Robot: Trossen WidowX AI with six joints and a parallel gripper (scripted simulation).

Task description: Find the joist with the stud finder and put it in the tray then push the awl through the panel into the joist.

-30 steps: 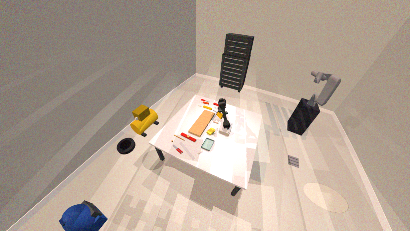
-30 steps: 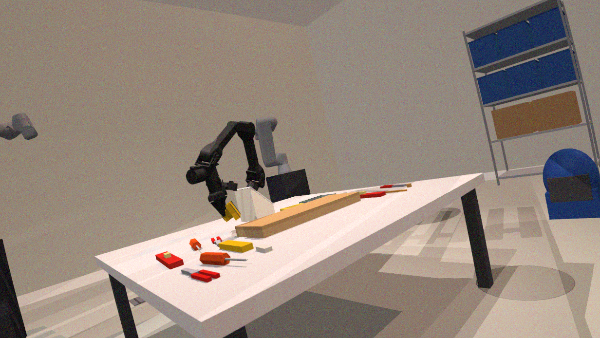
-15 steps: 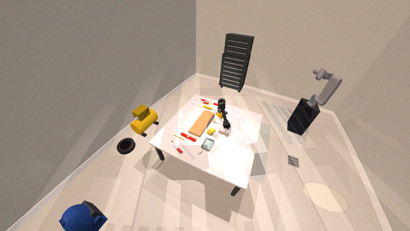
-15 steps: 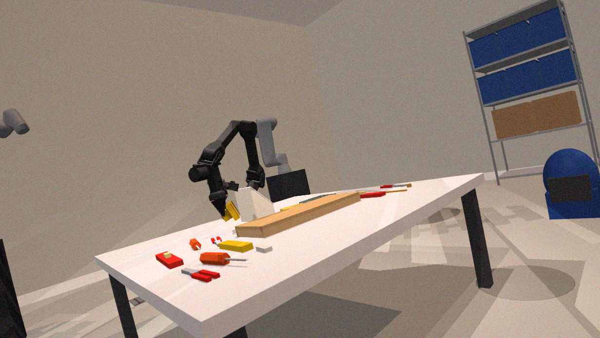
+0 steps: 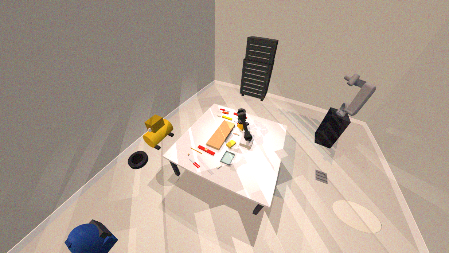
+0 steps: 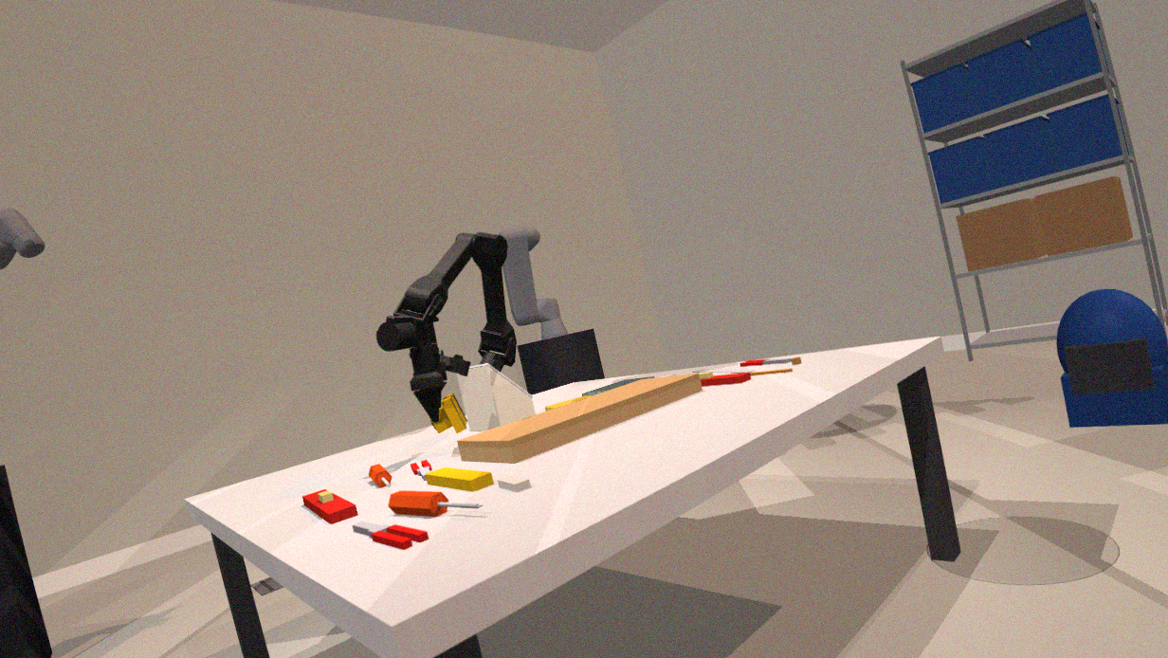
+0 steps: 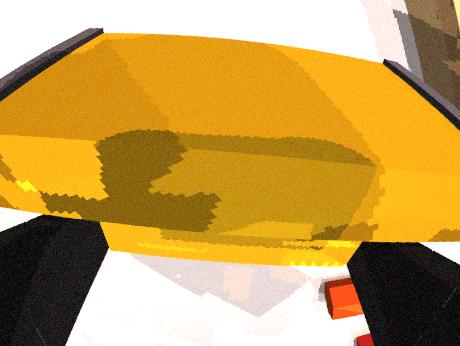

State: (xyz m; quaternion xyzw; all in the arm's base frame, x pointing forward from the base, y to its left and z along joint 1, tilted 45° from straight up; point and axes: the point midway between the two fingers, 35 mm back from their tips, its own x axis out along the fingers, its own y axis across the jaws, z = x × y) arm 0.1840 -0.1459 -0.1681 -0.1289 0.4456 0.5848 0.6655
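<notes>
Orange-brown and smooth, the floor panel (image 5: 219, 133) (image 6: 588, 414) is the landmark: a long, flat-topped slab with square edges. From the top, the amber stud finder (image 5: 240, 126) (image 6: 452, 413) (image 7: 225, 95) sits near its far end, on the arm-base side, within the gripper (image 5: 241, 123) (image 6: 439, 414) (image 7: 233, 210). A shallow rectangular tray (image 5: 227, 157) (image 6: 618, 385), dark-rimmed with a pale green floor, lies off the panel's near end, holding no stud finder. Between tray and panel is a chunky yellow block (image 5: 230, 143); a slim red bar (image 5: 206, 150) lies beyond the panel's near end.

In the exterior view, the stud finder is tilted and raised above the tabletop, just beside the panel's end. Past that end lie a faceted yellow bar (image 6: 459, 479) and an orange-handled tool with a thin metal shaft (image 6: 418, 503). Which tool is the awl, I cannot tell.

Up close in the wrist view, the black gripper is clamped on the stud finder, a broad, flat-faced body with bevelled edges. A faceted orange piece (image 7: 343, 300) shows beyond one finger.
</notes>
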